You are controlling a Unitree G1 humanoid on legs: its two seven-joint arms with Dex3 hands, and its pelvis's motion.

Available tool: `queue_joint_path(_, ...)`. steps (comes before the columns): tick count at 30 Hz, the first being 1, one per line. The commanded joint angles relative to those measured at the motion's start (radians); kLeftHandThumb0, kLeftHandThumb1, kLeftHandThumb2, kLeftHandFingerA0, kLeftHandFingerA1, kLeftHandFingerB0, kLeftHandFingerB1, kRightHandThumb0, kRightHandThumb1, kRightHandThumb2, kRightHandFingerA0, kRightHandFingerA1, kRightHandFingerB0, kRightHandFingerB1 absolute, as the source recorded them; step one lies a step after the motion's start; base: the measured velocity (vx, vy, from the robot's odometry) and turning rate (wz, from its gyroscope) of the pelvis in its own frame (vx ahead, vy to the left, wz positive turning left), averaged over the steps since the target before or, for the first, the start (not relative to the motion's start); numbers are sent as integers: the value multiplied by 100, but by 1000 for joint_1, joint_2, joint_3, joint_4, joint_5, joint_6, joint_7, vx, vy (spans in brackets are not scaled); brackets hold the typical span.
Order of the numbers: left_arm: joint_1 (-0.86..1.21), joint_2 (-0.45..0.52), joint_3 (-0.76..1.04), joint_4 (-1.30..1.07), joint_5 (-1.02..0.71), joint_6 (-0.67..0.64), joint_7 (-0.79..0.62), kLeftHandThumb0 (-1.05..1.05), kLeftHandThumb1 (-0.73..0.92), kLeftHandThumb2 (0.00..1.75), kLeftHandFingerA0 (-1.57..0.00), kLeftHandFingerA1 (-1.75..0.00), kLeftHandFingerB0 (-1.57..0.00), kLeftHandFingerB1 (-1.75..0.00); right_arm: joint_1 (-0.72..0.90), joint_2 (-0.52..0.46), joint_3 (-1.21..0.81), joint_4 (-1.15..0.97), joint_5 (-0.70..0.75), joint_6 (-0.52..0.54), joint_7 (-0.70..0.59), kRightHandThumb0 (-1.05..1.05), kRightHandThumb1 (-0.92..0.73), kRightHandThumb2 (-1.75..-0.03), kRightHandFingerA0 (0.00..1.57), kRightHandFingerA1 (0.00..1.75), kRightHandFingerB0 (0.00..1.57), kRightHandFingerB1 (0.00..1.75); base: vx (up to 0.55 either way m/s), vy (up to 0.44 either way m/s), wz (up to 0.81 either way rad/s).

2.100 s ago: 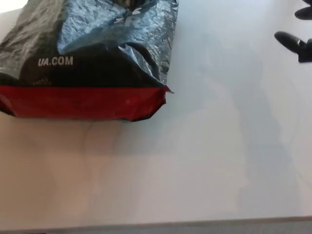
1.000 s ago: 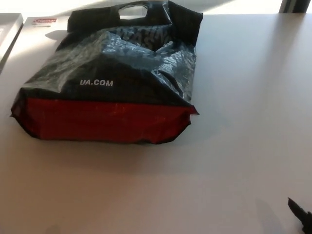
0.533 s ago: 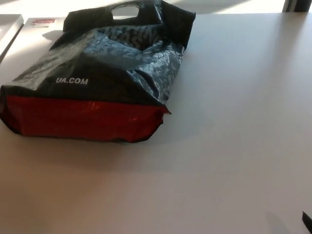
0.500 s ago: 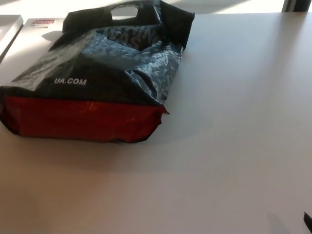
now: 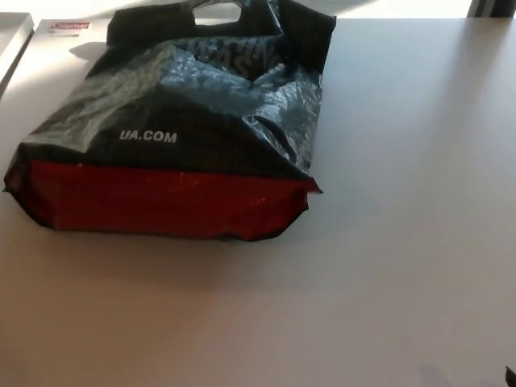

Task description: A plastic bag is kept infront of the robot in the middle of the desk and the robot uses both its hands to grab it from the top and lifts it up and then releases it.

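A black plastic bag (image 5: 185,105) lies flat on the pale desk (image 5: 403,201), left of the middle of the head view. Its near end is a red band (image 5: 161,201), with white "UA.COM" lettering above it. The cut-out handle (image 5: 216,10) is at the far end, by the top edge of the picture. Nothing touches the bag. A tiny black sliver of my right hand (image 5: 511,376) shows at the bottom right corner, far from the bag. My left hand is out of view.
A white tray-like edge (image 5: 11,39) sits at the far left corner, with a small red-printed label (image 5: 68,26) beside it. A dark post (image 5: 490,8) stands past the desk's far right edge.
The whole picture has shifted a little, so the camera moved; the bag lies as before. The black sliver at the bottom right shows less than before.
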Motion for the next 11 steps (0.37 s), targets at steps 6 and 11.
queue_joint_path(6,-13,13,23,83,-100,-365,61,-32,64,116,-1,-49,0,-49,-38,10,-4,115,-9,-174,-96,-71,-67,-104,0,34,0,24,35,-69,9)
queue_joint_path(11,-21,35,-11,85,-145,-358,57,-32,65,117,-1,-49,0,-49,-38,15,4,119,84,-141,-63,-78,-70,-101,1,25,0,12,0,-45,6)
